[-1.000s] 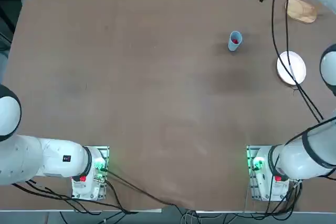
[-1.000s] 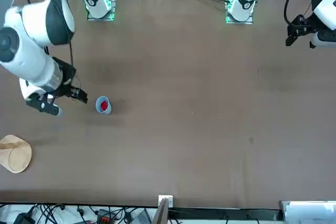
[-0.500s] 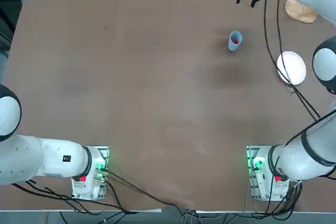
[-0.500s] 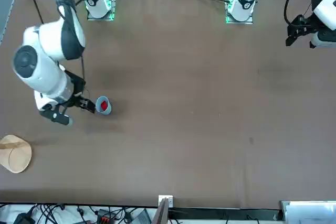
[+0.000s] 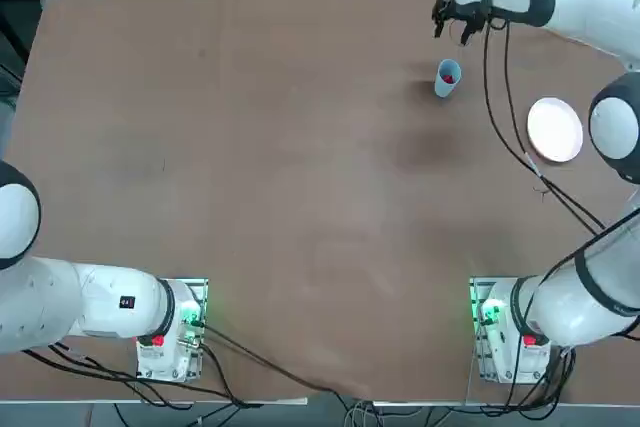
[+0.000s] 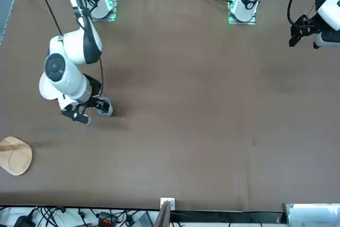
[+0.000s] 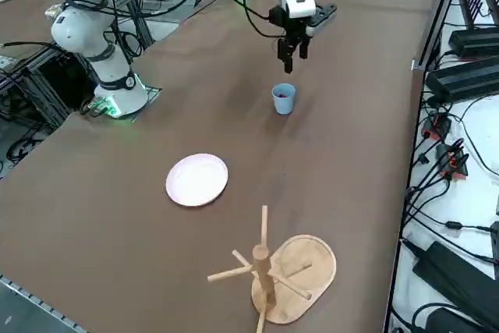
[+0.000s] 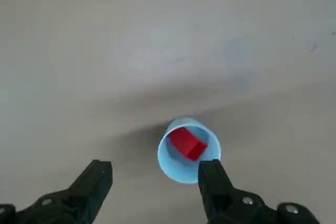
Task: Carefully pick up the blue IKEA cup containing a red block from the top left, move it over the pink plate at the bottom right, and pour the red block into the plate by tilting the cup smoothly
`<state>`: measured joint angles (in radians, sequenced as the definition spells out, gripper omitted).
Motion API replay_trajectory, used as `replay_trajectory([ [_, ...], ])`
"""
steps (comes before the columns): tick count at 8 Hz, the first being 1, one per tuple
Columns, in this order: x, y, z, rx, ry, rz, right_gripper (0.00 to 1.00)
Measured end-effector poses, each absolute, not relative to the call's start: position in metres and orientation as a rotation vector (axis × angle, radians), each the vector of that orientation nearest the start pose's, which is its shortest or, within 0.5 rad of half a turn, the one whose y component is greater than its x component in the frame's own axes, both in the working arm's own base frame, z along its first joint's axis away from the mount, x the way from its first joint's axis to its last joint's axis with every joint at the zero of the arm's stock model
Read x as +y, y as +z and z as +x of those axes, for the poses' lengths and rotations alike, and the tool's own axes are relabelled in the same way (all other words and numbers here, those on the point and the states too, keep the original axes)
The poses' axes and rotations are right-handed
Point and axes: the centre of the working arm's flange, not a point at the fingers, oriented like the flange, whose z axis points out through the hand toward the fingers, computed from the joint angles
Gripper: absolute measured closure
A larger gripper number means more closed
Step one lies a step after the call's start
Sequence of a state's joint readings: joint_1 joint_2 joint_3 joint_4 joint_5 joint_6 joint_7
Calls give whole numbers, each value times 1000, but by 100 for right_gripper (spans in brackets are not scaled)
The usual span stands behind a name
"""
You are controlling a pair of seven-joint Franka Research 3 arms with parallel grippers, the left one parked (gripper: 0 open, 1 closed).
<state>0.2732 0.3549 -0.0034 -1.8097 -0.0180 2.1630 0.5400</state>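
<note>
The blue IKEA cup (image 5: 446,79) stands upright on the brown table at the far right, with the red block (image 8: 187,143) lying inside it. My right gripper (image 5: 452,25) hangs open and empty above the table just beyond the cup. In the right side view the gripper (image 7: 293,51) is above the cup (image 7: 284,100), apart from it. In the wrist view the cup (image 8: 189,150) sits close to one fingertip (image 8: 211,174), off the middle of the gap. The pink plate (image 5: 555,129) lies nearer my base, to the right of the cup.
A wooden mug tree (image 7: 269,272) on a round tan base stands near the table's far right corner, beyond the plate (image 7: 197,179). In the front view the arm partly covers the cup (image 6: 108,110). Cables hang from the arm over the table's right side.
My right arm has come down and shifted a little sideways and now hangs over the cup. The fingers stayed open. Cup and plate have not moved.
</note>
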Motion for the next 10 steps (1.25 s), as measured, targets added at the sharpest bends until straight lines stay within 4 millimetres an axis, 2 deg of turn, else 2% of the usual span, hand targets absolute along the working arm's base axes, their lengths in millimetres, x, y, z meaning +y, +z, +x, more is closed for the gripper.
replay_trajectory([
  [3,181,330,608,377,-16,-3133,0],
  [6,183,303,609,353,-15,-3144,0],
  [10,181,290,607,328,-38,-3148,0],
])
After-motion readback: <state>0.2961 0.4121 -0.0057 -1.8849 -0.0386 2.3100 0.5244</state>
